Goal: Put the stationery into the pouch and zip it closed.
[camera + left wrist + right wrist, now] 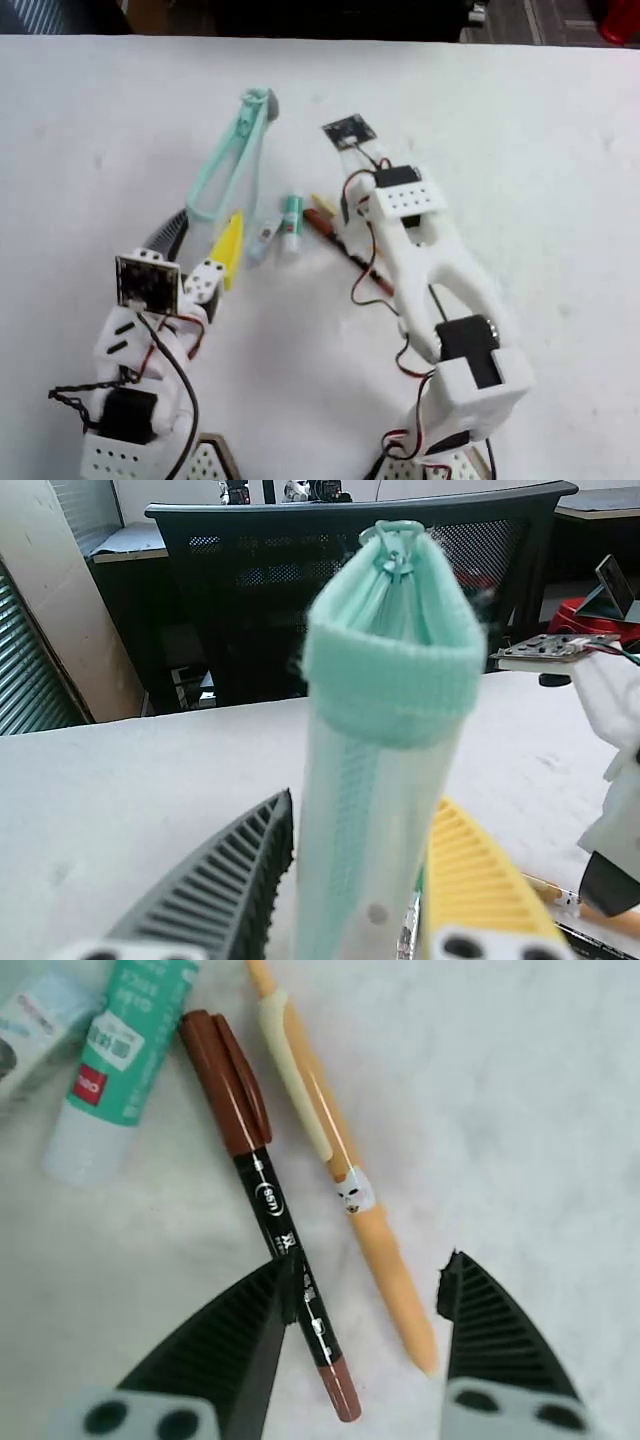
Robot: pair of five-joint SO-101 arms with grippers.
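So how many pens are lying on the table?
2. A brown-capped marker pen and an orange pen lie side by side under the right tool, beside the green glue stick. More could be hidden inside the pouch.

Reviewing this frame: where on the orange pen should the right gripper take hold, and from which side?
I'd grip the orange pen on its plain barrel, past the clip, coming straight down with fingers across it. It lies flat on the table, and the open right gripper hangs over that stretch. The brown marker lies close alongside, so one finger must drop into the gap between.
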